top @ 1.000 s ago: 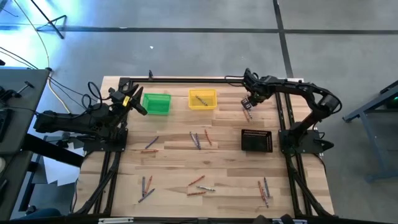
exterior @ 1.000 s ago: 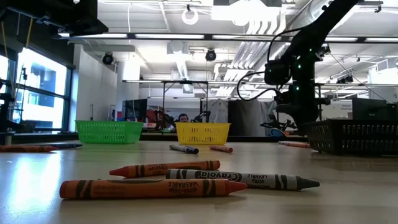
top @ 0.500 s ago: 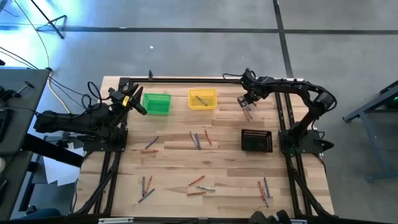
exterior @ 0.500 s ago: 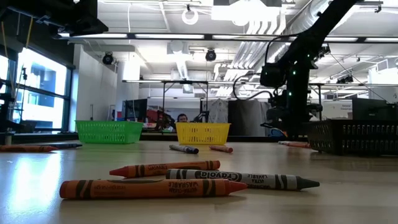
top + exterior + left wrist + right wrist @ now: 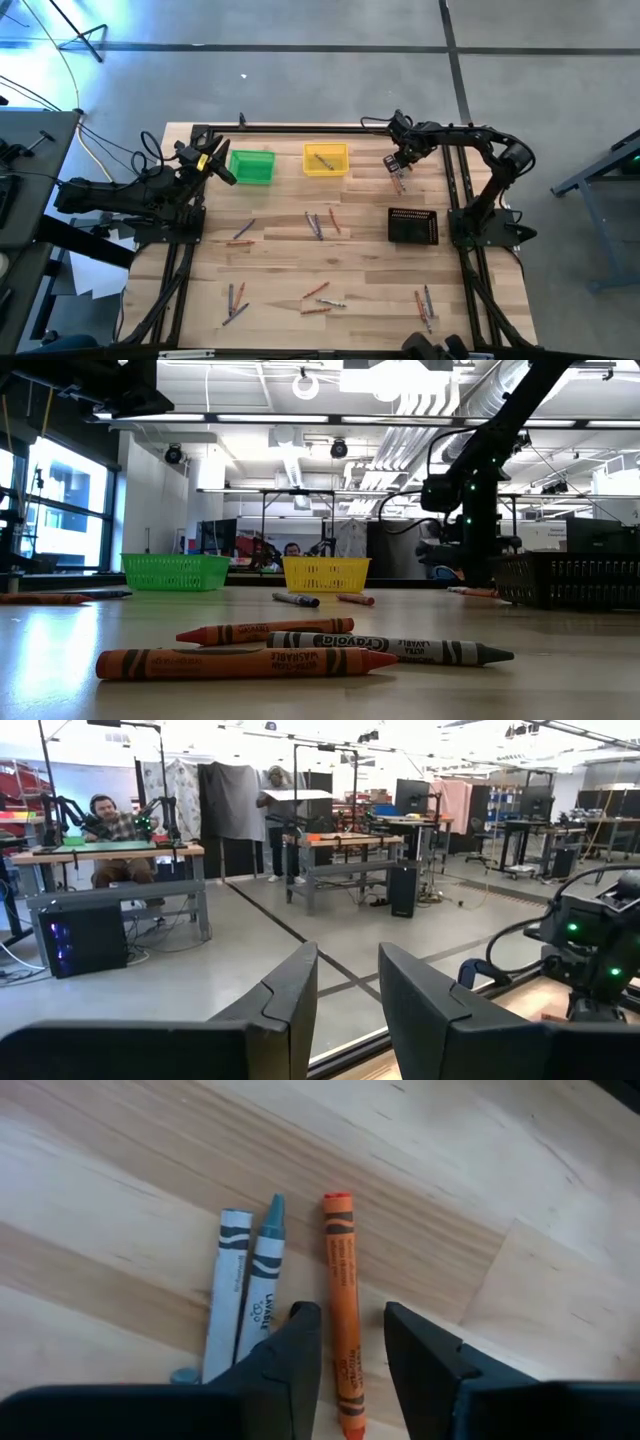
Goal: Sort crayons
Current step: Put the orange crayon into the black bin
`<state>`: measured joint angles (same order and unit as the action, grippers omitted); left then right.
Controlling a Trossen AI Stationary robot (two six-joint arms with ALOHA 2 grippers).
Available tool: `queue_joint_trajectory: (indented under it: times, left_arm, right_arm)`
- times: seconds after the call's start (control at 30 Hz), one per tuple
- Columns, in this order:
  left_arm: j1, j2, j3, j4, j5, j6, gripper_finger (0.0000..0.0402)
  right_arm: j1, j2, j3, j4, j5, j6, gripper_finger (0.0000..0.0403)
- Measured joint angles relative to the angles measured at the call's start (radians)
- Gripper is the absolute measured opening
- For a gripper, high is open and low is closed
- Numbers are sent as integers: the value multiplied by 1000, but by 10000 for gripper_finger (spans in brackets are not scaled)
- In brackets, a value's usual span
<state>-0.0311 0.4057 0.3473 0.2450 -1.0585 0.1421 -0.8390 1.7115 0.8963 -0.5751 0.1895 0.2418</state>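
Note:
My right gripper (image 5: pixel 398 166) (image 5: pixel 350 1348) is open, low over the table's far right, pointing down. Its fingers stand on either side of an orange-red crayon (image 5: pixel 343 1320) that lies flat on the wood; whether they touch it, I cannot tell. Two grey crayons (image 5: pixel 245 1295) lie right beside it. These three show in the high view (image 5: pixel 399 181). Other crayons lie flat in small groups (image 5: pixel 320 222) (image 5: pixel 243 232) (image 5: pixel 322 297) (image 5: pixel 424 305) (image 5: pixel 235 298). My left gripper (image 5: pixel 217 166) (image 5: pixel 348 1005) waits open and empty beside the green bin (image 5: pixel 252 166).
The yellow bin (image 5: pixel 326 158), with a crayon in it, stands at the far middle. The black bin (image 5: pixel 413 225) stands just nearer than my right gripper. A dark frame rail (image 5: pixel 300 127) runs along the far edge. People sit at desks beyond the table (image 5: pixel 110 830).
My right gripper has come down toward the three crayons at the far right, with a slight shift toward the table's left edge, and now stands low over them. My left arm has kept still.

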Motion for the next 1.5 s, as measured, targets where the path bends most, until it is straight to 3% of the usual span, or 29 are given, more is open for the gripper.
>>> queue_joint_trajectory:
  times: [0.3,0.63,0.9,1.03,1.2,1.5]
  left_arm:
    - [0,0,0,0,0,0,99]
    - [0,0,0,0,0,0,99]
    - [0,0,0,0,0,0,99]
    - [0,0,0,0,0,0,99]
    - [0,0,0,1,0,0,99]
    - [0,0,0,7,0,0,99]
  right_arm:
    - [-28,0,0,-4,-87,-42,9]
    - [-60,-31,-2,-24,-102,-41,5]
    - [-64,-154,-4,-64,-95,-34,3]
    - [-48,-238,-3,-67,-158,2,3]
    - [48,-338,-1,-82,-271,79,3]
    - [406,-443,-1,-207,-280,285,4]
